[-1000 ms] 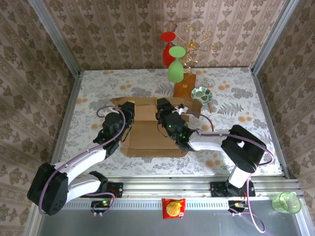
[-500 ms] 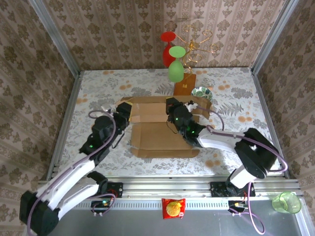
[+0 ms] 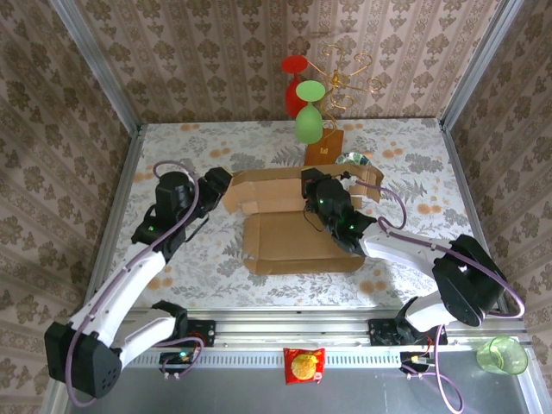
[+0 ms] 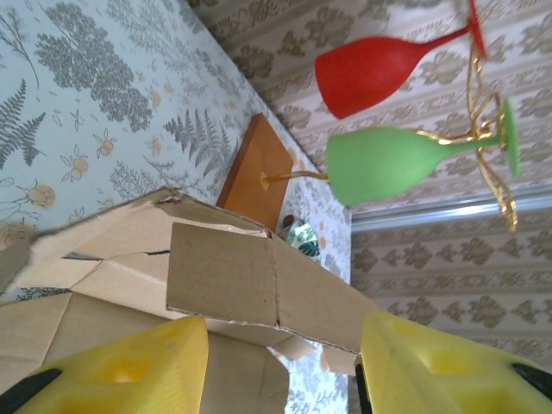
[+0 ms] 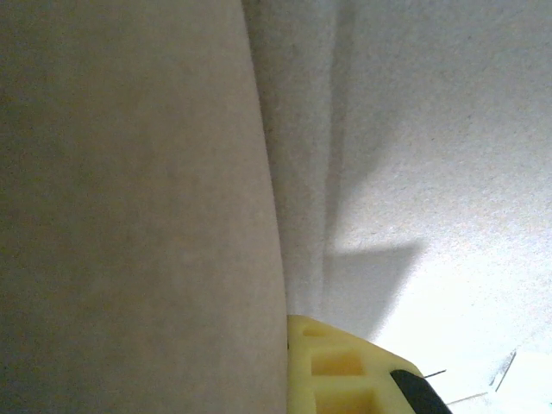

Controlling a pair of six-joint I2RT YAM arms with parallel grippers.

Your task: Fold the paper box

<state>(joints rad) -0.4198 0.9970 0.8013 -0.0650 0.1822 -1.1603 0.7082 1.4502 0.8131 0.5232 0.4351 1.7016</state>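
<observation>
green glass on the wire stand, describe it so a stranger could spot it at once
At the far edge of the table, a gold wire stand rises from a square orange-brown base. Two wine glasses hang upside down from it; the green glass is the one in front, partly covering the red glass.

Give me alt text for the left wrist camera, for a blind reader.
The left pincer, jaws apart, faces a raised flap of the paper box. Behind it, a green glass and a red glass hang from a gold wire stand over a floral tablecloth.
</observation>
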